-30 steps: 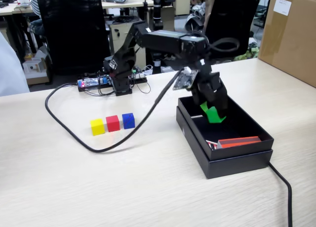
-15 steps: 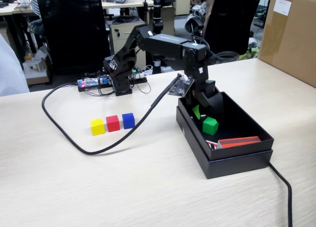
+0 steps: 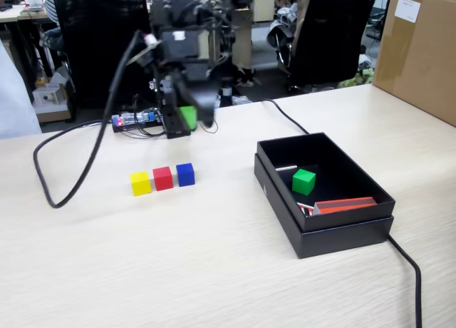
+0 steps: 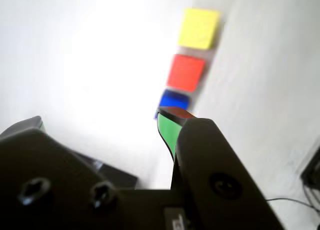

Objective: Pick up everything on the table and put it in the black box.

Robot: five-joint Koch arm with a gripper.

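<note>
In the fixed view a yellow cube, a red cube and a blue cube stand in a row on the table. The green cube lies inside the black box to the right. My gripper hangs in the air behind the row, closest to the blue cube, and is open and empty. The wrist view shows the yellow cube, red cube and blue cube past the gripper, whose jaws stand wide apart.
A flat red-orange strip lies in the box's near end. A black cable loops over the table left of the cubes, and another runs off the box's front right. A brown carton stands at the far right. The arm's base sits behind the cubes.
The gripper let the green cube drop into the black box, then the arm swung out of the box to the left and up, and now hangs behind the cube row.
</note>
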